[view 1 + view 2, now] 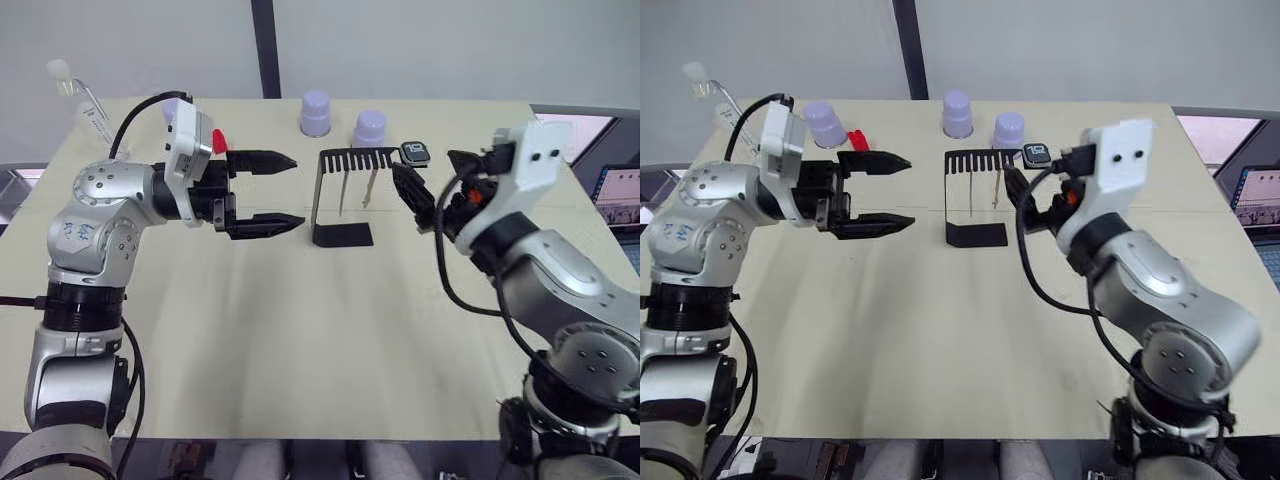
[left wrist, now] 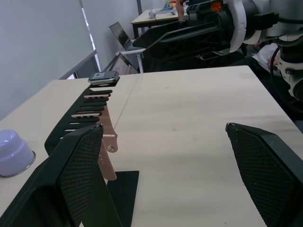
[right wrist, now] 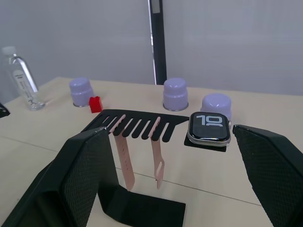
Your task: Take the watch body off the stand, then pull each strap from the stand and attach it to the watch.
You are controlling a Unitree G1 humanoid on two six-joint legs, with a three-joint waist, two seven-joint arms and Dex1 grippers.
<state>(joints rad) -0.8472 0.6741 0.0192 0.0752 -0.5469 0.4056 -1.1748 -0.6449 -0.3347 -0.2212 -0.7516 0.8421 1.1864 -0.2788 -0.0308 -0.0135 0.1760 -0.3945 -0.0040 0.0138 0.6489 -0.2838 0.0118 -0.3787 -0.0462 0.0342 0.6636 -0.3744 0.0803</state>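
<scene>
Watch body sits on the ring end of the stand, screen up, between the spread fingers of the right gripper, which touch neither it nor the ring. Left gripper likewise has its fingers spread and holds nothing; it hovers just beside the stand's post, on the side toward the table's left edge. Two straps hang from slots of the comb arm, apart from each other, both free. Stand base rests on the table around the middle of its depth, roughly midway between the side edges. Behind it, along the far edge, stand three lilac cups, a red block and, at the far left corner, a bottle. Nothing of the task is done yet; lifting the body is judged the step in hand. Risks: closing off-centre could tip the glossy case off the ring, and a sideways pull could drag or topple the light, unheld stand and shake the straps loose.
</scene>
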